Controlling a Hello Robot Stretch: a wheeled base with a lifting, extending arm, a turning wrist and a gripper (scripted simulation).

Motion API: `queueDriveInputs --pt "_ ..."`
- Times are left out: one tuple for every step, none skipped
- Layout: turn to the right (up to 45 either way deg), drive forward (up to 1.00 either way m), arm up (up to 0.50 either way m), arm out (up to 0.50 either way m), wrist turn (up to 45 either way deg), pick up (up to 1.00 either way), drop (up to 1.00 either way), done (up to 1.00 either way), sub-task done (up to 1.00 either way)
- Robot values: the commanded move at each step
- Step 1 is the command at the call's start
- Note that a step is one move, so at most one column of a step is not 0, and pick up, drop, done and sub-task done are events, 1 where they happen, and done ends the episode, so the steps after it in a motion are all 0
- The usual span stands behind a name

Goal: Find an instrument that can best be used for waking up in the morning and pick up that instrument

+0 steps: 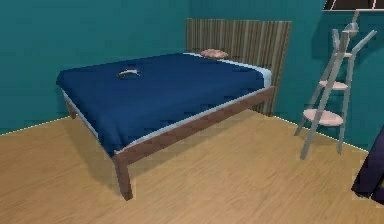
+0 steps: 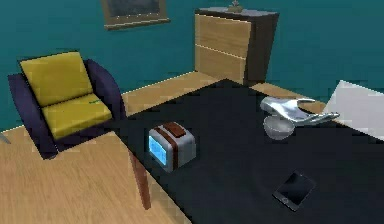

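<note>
A small boxy alarm clock point(image 2: 171, 145) with a glowing cyan face and a white and reddish-brown body stands upright on a dark tabletop point(image 2: 235, 185), close to the table's near left corner. In the arm side view it sits left of the picture's middle.
On the same table lie a dark phone point(image 2: 295, 190), a grey bowl point(image 2: 279, 127), a silvery object point(image 2: 297, 109) and a white sheet point(image 2: 356, 108). A yellow-cushioned armchair point(image 2: 62, 95) and a wooden dresser point(image 2: 232, 45) stand beyond. Ahead are a blue bed point(image 1: 160, 100) and a ladder shelf point(image 1: 335, 90).
</note>
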Motion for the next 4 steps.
queueDriveInputs --pt "0.0 0.0 0.5 0.0 0.0 0.0 0.0 0.0 0.0" --pt "0.0 0.0 0.36 0.0 0.0 0.0 0.0 0.0 0.0" --pt "0.0 0.0 0.0 0.28 0.0 0.0 0.0 0.0 0.0" --pt "0.0 0.0 0.0 0.0 45.0 0.0 0.0 0.0 0.0"
